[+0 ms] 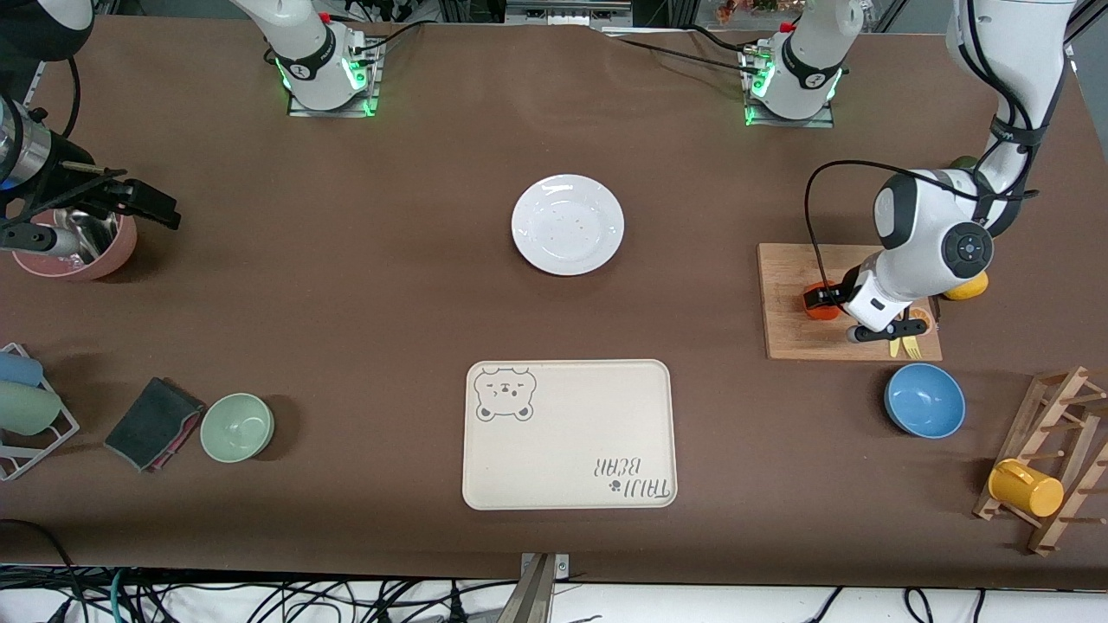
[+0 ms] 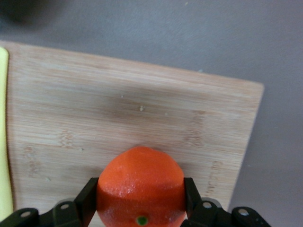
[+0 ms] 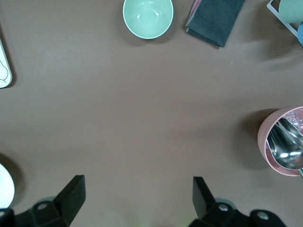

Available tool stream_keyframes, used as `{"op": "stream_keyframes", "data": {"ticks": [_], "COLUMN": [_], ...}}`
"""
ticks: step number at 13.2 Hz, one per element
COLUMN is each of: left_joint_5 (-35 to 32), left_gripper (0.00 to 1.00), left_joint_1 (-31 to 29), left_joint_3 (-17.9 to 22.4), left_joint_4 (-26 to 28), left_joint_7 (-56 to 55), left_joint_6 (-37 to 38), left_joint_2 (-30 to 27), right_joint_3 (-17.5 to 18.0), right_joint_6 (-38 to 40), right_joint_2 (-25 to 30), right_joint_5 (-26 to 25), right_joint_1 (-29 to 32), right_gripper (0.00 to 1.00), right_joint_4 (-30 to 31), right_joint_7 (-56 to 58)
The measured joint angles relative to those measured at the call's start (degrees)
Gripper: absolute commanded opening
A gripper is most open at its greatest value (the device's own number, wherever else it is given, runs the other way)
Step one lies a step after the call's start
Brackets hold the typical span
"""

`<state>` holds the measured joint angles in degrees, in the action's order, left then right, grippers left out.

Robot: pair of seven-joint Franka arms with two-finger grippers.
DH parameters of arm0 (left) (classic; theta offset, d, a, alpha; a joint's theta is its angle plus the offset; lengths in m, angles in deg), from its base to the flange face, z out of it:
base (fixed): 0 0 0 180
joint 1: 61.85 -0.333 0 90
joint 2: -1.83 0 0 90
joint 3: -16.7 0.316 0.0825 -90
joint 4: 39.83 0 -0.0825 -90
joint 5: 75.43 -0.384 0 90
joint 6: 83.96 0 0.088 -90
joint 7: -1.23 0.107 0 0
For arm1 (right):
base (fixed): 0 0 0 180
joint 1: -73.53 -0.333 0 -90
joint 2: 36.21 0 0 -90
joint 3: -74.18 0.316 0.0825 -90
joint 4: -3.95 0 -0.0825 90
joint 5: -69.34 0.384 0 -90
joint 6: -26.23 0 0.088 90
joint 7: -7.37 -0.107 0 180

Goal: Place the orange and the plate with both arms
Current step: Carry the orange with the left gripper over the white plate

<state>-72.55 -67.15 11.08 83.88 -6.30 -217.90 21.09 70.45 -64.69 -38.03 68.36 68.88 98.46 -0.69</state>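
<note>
The orange sits on a wooden cutting board toward the left arm's end of the table. My left gripper is down at the board and shut on the orange, with one black finger pressed against each side of it. The white plate lies empty in the middle of the table, farther from the front camera than the bear-print tray. My right gripper is open and empty over the table beside a pink cup. Its own wrist view shows bare table between its fingers and the plate's edge.
A lemon lies at the board's edge. A blue bowl and a wooden rack with a yellow mug stand nearer the front camera. A green bowl, a dark cloth and a wire rack are at the right arm's end.
</note>
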Motion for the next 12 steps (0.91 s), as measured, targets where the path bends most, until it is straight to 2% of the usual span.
{"op": "stream_keyframes", "data": {"ticks": [3, 5, 7, 9, 12], "left_joint_5": [0.7, 0.82, 0.84, 0.84, 0.85], "left_gripper": [0.0, 0.0, 0.0, 0.0, 0.0], "left_joint_1": [0.1, 0.12, 0.41, 2.18, 7.75], "left_joint_3": [-4.67, -9.23, -15.76, -20.43, -22.31], "left_joint_4": [-6.27, -7.48, -7.68, -7.69, -7.69], "left_joint_7": [-2.73, -6.3, -15.5, -22.58, -28.85], "left_joint_6": [9.31, 10.71, 10.72, 10.75, 10.9], "left_joint_2": [-2.59, -3.66, -3.7, -3.64, -2.55], "right_joint_3": [0.0, 0.01, 0.01, 0.01, 0.02], "right_joint_6": [0.0, 0.0, 0.0, 0.0, 0.0], "right_joint_2": [0.0, 0.0, 0.0, 0.0, 0.0], "right_joint_5": [0.0, 0.0, 0.0, 0.0, 0.0], "right_joint_1": [0.0, -0.01, -0.01, -0.01, -0.01], "right_gripper": [1.0, 1.0, 1.0, 1.0, 1.0], "right_joint_4": [0.0, 0.0, 0.0, 0.0, 0.0], "right_joint_7": [0.0, 0.0, 0.0, 0.0, 0.0]}}
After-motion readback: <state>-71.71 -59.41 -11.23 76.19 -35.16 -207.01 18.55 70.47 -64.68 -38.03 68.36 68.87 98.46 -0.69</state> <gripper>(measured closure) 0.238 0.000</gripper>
